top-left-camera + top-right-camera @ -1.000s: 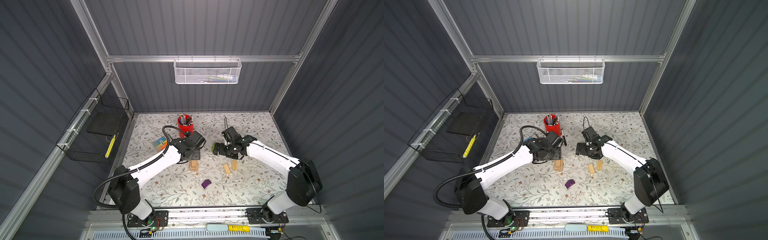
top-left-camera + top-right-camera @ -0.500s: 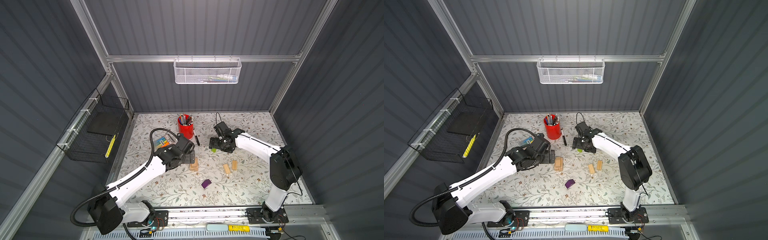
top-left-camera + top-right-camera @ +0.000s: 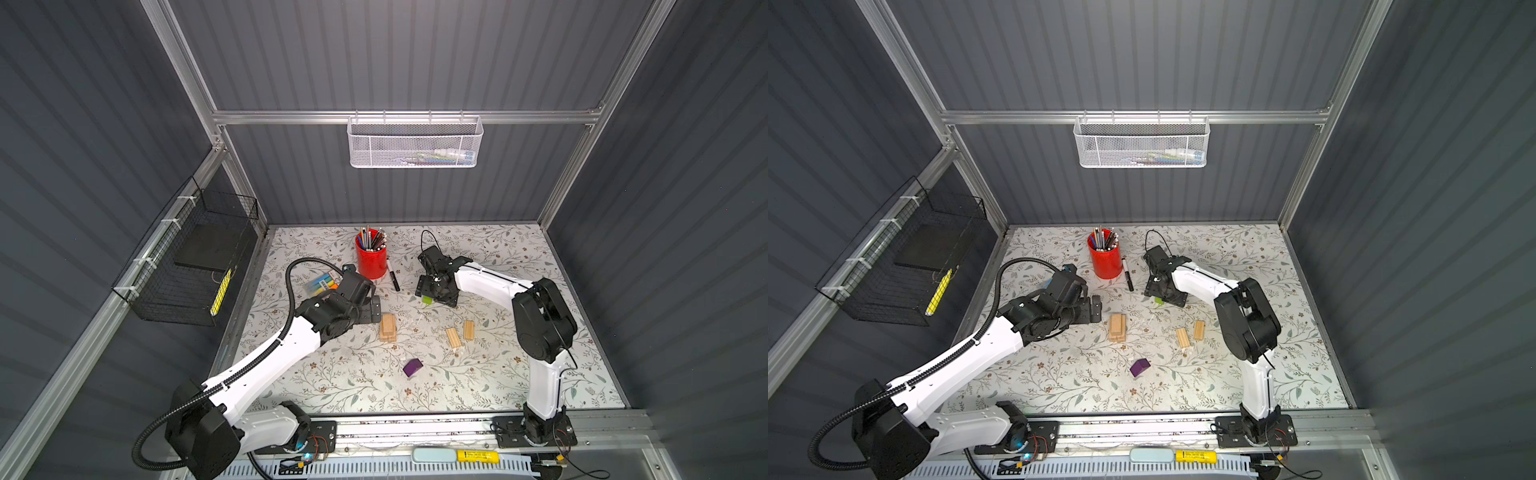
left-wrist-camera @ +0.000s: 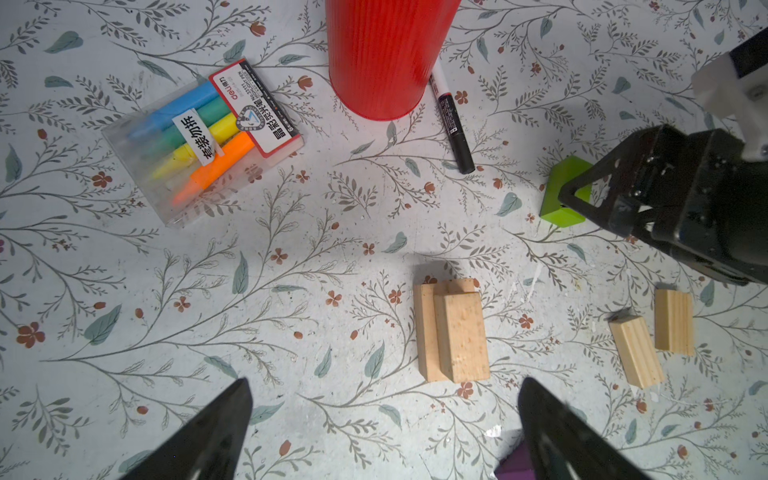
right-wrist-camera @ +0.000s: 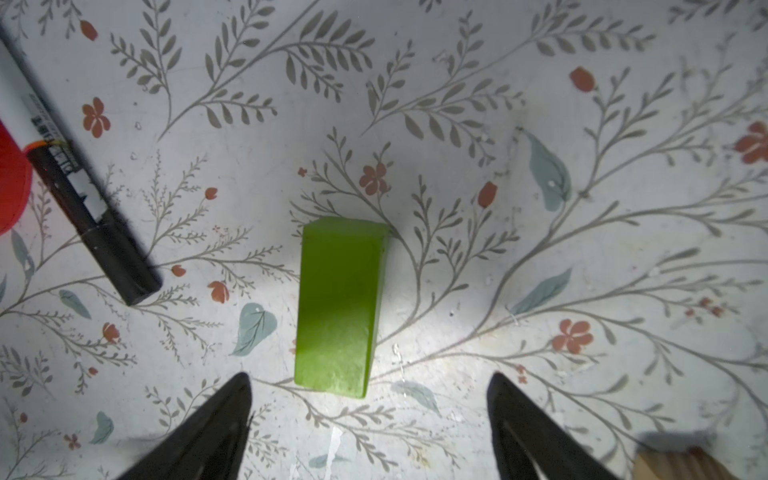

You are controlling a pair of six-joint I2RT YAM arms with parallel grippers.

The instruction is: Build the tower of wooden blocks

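Lime-green block (image 5: 338, 307) lies flat on the floral worktop (image 3: 519, 257), untouched between the tips of our right claw (image 5: 370, 376), which is spread. Our left claw (image 4: 384, 380) gapes wide and empty, just upper left of the small wood block stack (image 3: 387, 327) at mid-frame in both top views. We see 2 loose planks (image 3: 452, 337) and a purple block (image 3: 412, 368) nearby.

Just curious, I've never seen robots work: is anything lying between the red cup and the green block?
Yes: a black marker lies flat between the red cup and the green block, seen in both top views.
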